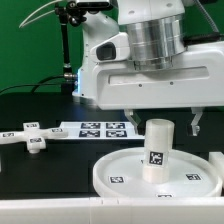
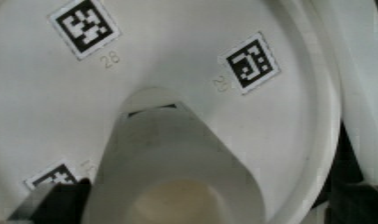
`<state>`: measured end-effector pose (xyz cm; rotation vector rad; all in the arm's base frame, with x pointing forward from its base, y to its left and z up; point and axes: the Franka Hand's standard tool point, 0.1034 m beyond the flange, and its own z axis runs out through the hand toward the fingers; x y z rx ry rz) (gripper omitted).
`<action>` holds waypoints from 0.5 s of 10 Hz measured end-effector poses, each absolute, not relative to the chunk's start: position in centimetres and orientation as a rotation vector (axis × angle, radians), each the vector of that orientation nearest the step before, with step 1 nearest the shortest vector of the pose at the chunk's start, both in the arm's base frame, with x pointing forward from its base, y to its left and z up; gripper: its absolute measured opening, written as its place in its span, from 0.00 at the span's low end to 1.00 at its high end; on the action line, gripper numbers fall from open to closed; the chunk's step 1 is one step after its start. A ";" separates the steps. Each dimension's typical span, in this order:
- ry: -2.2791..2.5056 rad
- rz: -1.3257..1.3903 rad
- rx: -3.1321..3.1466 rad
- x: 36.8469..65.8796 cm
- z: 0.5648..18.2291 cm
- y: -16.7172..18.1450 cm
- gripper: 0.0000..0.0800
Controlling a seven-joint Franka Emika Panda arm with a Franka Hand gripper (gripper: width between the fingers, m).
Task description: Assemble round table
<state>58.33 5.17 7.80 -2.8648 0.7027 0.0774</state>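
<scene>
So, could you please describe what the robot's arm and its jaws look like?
The arm is glossy white, ending in a ribbed grey metal cylinder above a boxy white gripper housing. Its two jaws are short, dark and narrow. Thin black cables arc behind it. I see no markings on it.

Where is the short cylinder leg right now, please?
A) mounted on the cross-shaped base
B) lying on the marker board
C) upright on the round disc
C: the cylinder leg stands upright on the round disc; the cross-shaped base lies apart.
</scene>
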 end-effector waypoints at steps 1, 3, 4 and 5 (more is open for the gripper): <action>0.590 0.066 -2.893 58.4 7.8 5.1 0.81; 0.381 0.047 -2.925 58.3 7.8 5.1 0.81; 0.257 0.031 -2.944 58.4 7.8 5.1 0.81; 0.085 -0.001 -2.975 58.6 7.8 5.2 0.81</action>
